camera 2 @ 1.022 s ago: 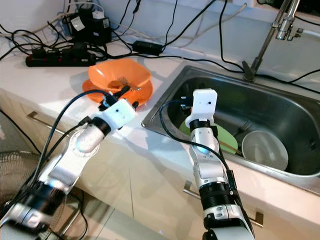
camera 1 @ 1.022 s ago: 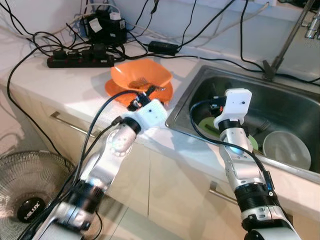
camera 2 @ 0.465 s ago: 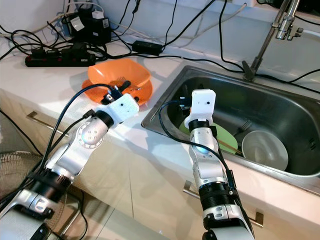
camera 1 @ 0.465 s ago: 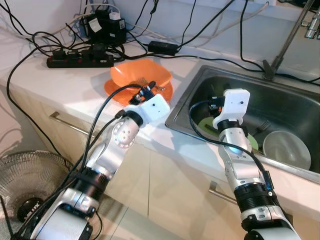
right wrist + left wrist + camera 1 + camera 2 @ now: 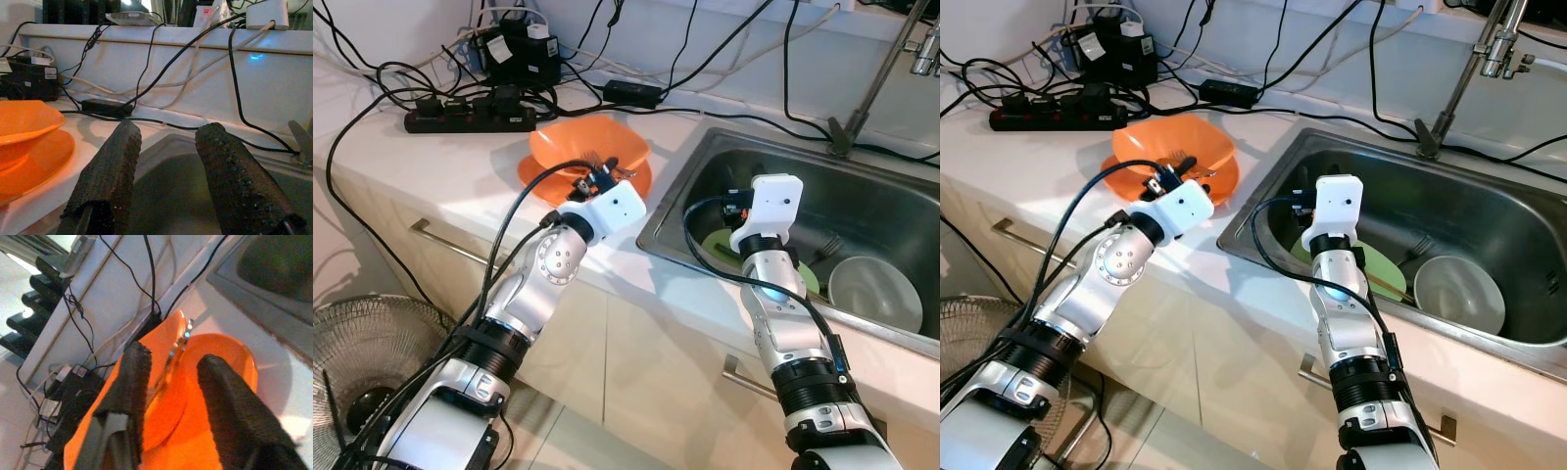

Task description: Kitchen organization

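Observation:
An orange bowl (image 5: 590, 147) sits on an orange plate (image 5: 533, 174) on the white counter, left of the sink. A metal fork (image 5: 176, 345) lies in the bowl. My left gripper (image 5: 171, 377) is open at the bowl's near rim, its two fingers astride the rim and fork as the left wrist view shows them. My right gripper (image 5: 164, 142) is open with nothing between its fingers, held over the left part of the steel sink (image 5: 862, 186). In the sink lie a green plate (image 5: 720, 243), a white bowl (image 5: 874, 292) and a fork (image 5: 822, 250).
A black power strip (image 5: 470, 119), adapters and many cables crowd the counter behind the orange bowl. The faucet (image 5: 871, 88) rises at the back right. A floor fan (image 5: 362, 372) stands at lower left, below the drawer handle (image 5: 450, 245).
My left arm has shifted slightly, keeping its gripper at the orange bowl's rim. The right arm has stayed where it was.

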You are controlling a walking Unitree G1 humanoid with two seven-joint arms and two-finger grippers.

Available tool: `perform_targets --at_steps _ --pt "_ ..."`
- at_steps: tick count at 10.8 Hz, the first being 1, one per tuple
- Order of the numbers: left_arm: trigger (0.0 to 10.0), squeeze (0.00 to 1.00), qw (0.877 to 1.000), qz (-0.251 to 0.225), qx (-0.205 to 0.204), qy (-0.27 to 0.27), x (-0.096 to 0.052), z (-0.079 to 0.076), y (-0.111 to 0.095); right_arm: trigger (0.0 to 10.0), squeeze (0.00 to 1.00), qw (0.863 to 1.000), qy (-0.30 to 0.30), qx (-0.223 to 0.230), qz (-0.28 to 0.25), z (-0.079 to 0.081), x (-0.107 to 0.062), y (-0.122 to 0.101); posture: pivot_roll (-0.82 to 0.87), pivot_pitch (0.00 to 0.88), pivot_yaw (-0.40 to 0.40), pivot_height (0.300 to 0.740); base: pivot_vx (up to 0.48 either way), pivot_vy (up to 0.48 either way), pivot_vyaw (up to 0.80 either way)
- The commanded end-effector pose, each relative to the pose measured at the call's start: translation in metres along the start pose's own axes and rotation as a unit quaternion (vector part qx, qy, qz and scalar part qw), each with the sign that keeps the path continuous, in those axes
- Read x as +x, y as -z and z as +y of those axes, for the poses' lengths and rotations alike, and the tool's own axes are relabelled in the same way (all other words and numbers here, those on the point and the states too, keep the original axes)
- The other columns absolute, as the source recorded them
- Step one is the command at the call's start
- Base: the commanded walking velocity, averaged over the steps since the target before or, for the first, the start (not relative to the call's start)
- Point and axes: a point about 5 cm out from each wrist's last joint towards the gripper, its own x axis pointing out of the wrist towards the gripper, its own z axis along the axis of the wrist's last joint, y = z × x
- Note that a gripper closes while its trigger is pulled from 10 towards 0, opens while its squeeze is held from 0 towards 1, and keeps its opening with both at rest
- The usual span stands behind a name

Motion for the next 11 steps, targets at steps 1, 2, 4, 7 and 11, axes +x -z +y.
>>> perform_targets --at_steps 1,2,4,7,11 --pt "0.0 0.00 1.000 -0.010 0.004 -0.006 0.004 0.004 -0.006 10.0 0.00 1.000 0.003 -0.004 0.002 -0.001 -0.002 0.001 0.20 0.000 -0.026 0.740 0.000 0.000 0.00" --pt "7.5 0.00 1.000 -0.007 0.009 -0.002 0.007 0.002 -0.005 10.0 0.00 1.000 0.005 -0.005 0.005 -0.002 -0.002 0.002 0.20 0.000 -0.027 0.740 0.000 0.000 0.00" --pt "10.0 0.00 1.000 -0.003 0.014 -0.004 0.009 0.003 -0.004 10.0 0.00 1.000 0.013 -0.010 0.008 -0.008 -0.001 0.004 0.20 0.000 -0.026 0.740 0.000 0.000 0.00" --pt "10.0 0.00 1.000 -0.006 0.016 -0.012 0.014 0.007 -0.007 10.0 0.00 1.000 0.018 -0.008 0.008 -0.009 -0.001 0.004 0.19 0.000 -0.024 0.740 0.000 0.000 0.00" --pt "10.0 0.00 1.000 -0.016 0.018 -0.014 0.020 0.008 -0.011 10.0 0.00 1.000 0.021 -0.006 0.009 -0.007 -0.002 0.004 0.20 0.000 -0.022 0.740 0.000 0.000 0.00"
